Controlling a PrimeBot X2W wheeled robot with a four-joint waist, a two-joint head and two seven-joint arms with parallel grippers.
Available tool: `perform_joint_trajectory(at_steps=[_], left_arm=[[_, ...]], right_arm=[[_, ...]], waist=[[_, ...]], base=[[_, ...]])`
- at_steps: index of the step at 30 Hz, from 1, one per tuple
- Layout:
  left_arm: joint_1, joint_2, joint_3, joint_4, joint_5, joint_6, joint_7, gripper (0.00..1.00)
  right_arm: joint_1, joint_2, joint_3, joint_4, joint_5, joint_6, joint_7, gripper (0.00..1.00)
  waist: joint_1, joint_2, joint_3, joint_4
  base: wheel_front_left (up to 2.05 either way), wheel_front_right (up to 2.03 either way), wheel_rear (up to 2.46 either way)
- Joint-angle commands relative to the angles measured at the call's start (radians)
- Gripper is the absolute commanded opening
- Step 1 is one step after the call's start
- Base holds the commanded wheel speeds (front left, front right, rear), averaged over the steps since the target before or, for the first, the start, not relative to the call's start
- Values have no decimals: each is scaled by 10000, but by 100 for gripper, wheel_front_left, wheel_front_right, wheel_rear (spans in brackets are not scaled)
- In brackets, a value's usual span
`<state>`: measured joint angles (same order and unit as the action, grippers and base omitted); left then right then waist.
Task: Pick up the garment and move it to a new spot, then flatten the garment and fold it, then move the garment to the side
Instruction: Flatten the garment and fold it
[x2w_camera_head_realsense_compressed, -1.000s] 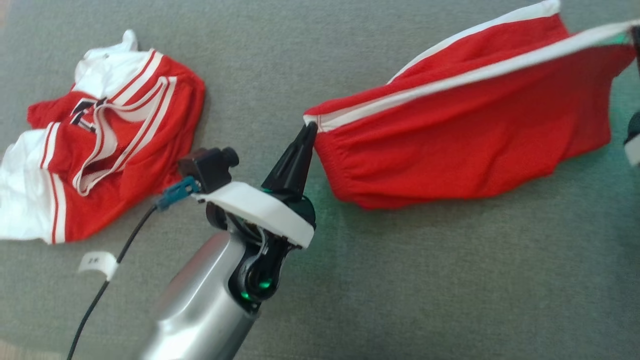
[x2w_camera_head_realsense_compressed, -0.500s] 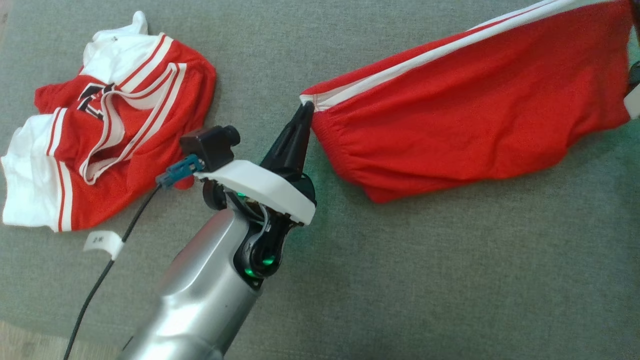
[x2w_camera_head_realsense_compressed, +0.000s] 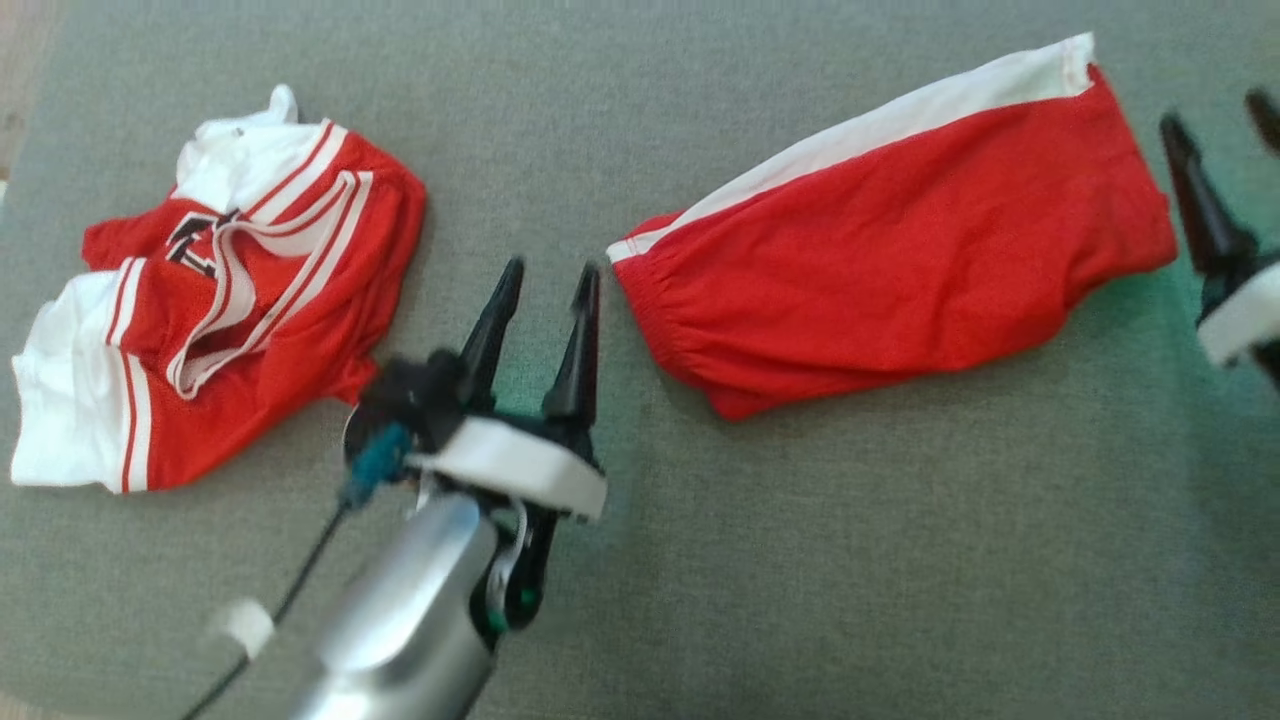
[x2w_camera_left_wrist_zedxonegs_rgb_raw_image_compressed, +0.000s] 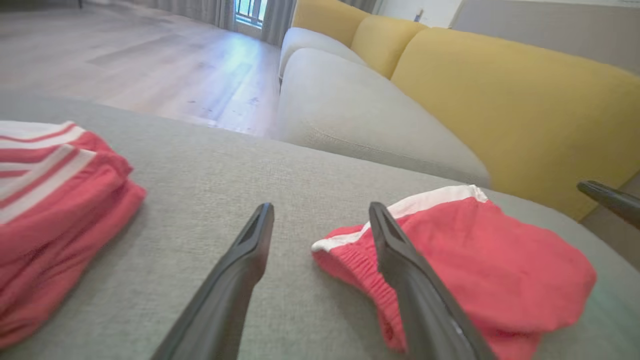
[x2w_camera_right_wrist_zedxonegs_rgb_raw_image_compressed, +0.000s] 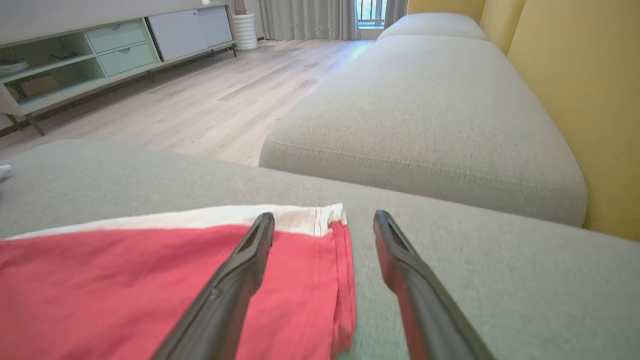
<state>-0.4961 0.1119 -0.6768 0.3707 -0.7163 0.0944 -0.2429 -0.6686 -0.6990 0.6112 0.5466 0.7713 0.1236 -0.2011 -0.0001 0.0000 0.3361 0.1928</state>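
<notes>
Head view, right jaws cropped at edge, left forearm (x2w_camera_head_realsense_compressed: 400, 625) blurred

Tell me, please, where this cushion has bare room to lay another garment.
The widest bare patch is the cushion strip between the red shorts and the robot. A narrower strip lies beyond both garments. The gap between shorts and crumpled jersey holds the left gripper.

Your red shorts (x2w_camera_head_realsense_compressed: 900, 240) lie on the grey cushion (x2w_camera_head_realsense_compressed: 850, 560). The left gripper (x2w_camera_head_realsense_compressed: 553, 266) is spread beside one end and the right gripper (x2w_camera_head_realsense_compressed: 1212, 108) spread past the other. A jersey (x2w_camera_head_realsense_compressed: 230, 300) lies crumpled near the cushion's left edge.
</notes>
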Motion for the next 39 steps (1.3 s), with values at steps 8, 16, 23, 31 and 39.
perform_joint_trajectory(at_steps=[8, 16, 23, 31, 39], left_arm=[[2191, -148, 1492, -2326, 2787, 1313, -185, 100], [3696, -538, 1899, -3443, 4370, 1597, -187, 100], [3851, -609, 1944, -3544, 4563, 1525, -188, 100], [3912, -614, 1960, -3540, 4460, 1581, -188, 100], [3943, -615, 2025, -3242, 4587, 1475, -189, 100]], right_arm=[[1121, -253, -171, -10, 462, 71, 12, 100], [841, -102, -739, 1301, 404, 71, 527, 100], [333, 140, -1017, 2889, 87, 71, 797, 100], [131, 530, -1033, 4124, 42, 71, 914, 57], [67, 721, -1090, 4351, 524, 71, 440, 0]], waist=[[1, 0, -452, 304], [1, 0, -231, 1268], [1, 0, -118, 1934], [1, 0, -165, 2135], [1, 0, -377, 1593]], base=[[0, 0, 0], [0, 0, 0], [0, 0, 0], [0, 0, 0], [0, 0, 0]])
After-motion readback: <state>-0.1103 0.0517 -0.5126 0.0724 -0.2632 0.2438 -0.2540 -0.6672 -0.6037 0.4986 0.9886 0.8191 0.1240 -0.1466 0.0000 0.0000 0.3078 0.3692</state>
